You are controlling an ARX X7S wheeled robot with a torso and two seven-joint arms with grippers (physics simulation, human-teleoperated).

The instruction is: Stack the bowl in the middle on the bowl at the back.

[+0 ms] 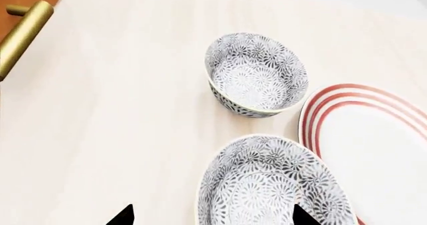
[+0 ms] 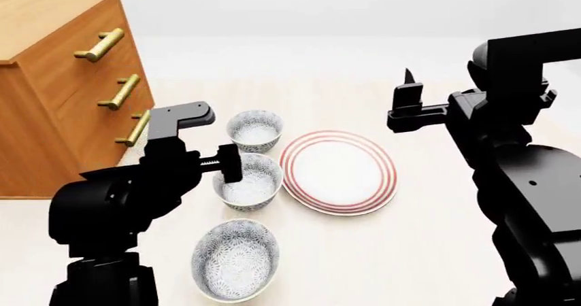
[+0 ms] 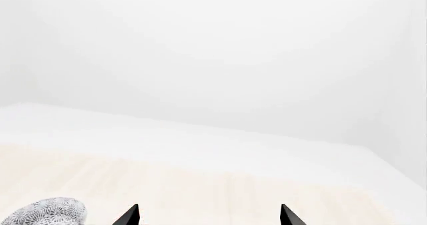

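The left gripper (image 2: 228, 168) hangs spread wide over the bowl in the middle (image 2: 249, 181), centre-left in the head view. Closing off-centre could skid it into the plate (image 2: 339, 172) (just beside). The bowl at the back (image 2: 255, 130) sits directly above it. The right gripper (image 2: 407, 102), raised upper right, is also spread, holding nothing.

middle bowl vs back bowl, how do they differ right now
The middle bowl sits between the left gripper's open fingers; the back bowl stands free, beyond it. The middle bowl lies beside the plate; the back bowl sits off the plate's far corner. Both are upright, empty, with the same grey-blue floral pattern.
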